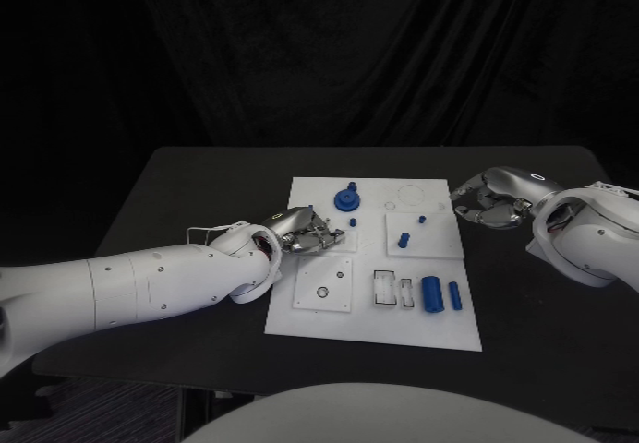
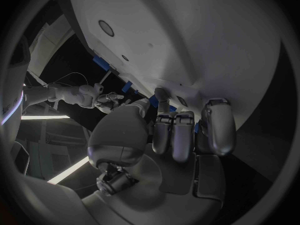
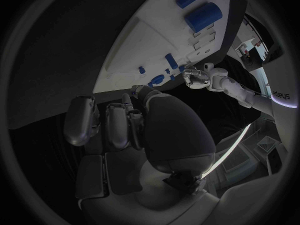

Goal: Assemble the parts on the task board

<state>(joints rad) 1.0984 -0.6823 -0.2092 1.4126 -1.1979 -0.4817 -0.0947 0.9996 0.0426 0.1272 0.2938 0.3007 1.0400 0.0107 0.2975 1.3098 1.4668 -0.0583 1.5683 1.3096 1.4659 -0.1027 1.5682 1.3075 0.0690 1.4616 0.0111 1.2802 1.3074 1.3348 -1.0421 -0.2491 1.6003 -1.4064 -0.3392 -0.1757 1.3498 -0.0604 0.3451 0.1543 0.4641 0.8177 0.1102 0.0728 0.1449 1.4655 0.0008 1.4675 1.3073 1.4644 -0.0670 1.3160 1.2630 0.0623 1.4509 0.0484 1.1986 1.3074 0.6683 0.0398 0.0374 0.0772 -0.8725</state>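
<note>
The white task board lies mid-table. On it stand a blue stepped piece and three small blue pegs. Two blue cylinders lie near its right front. My left hand hovers over the board's left edge with its fingers curled in. Bits of blue show behind those fingers, and I cannot tell whether they are held. My right hand hovers at the board's right edge, its fingers curled with nothing in them.
The board has a round hole in its front left square and rectangular slots beside the cylinders. Bare black table surrounds the board. My left forearm reaches over the table's left front.
</note>
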